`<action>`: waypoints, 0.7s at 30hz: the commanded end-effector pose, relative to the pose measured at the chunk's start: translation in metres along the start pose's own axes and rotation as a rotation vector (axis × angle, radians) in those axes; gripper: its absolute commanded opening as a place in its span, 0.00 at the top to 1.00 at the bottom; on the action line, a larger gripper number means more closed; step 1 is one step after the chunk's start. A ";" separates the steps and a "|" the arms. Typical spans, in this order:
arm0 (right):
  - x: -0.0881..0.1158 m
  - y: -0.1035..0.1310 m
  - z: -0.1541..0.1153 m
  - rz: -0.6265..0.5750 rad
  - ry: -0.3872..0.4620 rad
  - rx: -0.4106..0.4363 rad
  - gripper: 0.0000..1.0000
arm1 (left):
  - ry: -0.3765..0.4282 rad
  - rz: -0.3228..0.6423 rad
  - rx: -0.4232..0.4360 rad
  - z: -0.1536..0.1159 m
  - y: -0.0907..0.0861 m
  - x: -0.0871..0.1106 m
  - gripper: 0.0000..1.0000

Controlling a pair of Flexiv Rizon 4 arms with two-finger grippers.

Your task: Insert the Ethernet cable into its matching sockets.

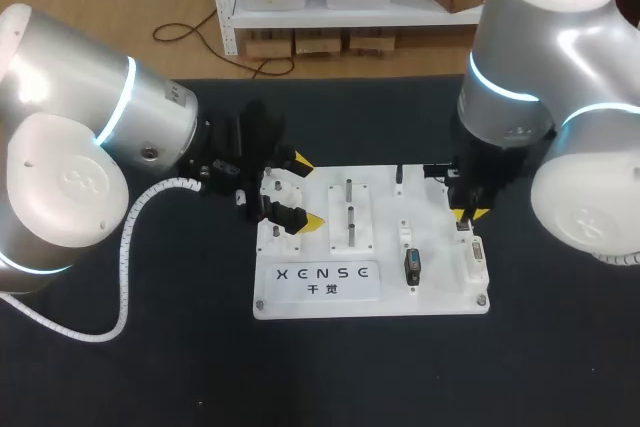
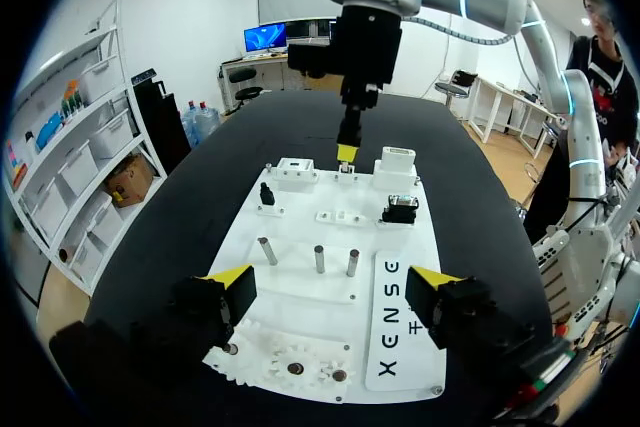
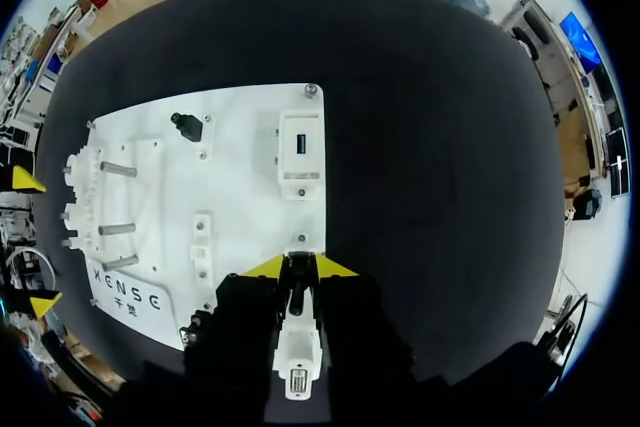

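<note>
Well, the black bench (image 1: 120, 387) fills the head view, a white fixture board (image 1: 430, 302) lies at mid-frame, and the left arm (image 1: 100, 137) comes in from the left edge while the right arm (image 1: 540, 47) comes in from the upper right. The left gripper (image 1: 308, 190) hangs over the board's left end with its fingers spread wide, holding nothing. The right gripper (image 1: 463, 213), right of centre, is pinched closed on the small dark Ethernet plug (image 3: 297, 277), held just over a white socket block (image 1: 476, 257) at the board's right edge.
</note>
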State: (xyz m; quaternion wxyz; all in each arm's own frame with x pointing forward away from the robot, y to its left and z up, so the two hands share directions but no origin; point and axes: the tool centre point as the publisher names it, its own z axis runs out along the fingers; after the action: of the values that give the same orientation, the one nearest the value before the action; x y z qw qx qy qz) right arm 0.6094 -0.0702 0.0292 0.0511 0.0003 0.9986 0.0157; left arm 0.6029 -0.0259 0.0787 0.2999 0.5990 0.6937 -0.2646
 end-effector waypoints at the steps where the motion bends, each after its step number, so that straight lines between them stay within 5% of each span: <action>1: -0.003 0.000 0.003 -0.003 0.006 0.000 1.00 | 0.007 -0.002 -0.001 0.001 0.000 -0.001 0.00; 21: 0.002 0.002 0.018 -0.056 0.024 0.010 1.00 | 0.007 -0.002 -0.001 0.001 0.000 -0.001 0.00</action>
State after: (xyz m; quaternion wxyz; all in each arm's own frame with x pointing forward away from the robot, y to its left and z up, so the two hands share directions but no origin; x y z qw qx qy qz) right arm 0.6093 -0.0701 0.0221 0.0389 -0.0268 0.9988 0.0128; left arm 0.6029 -0.0259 0.0787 0.2999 0.5990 0.6937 -0.2646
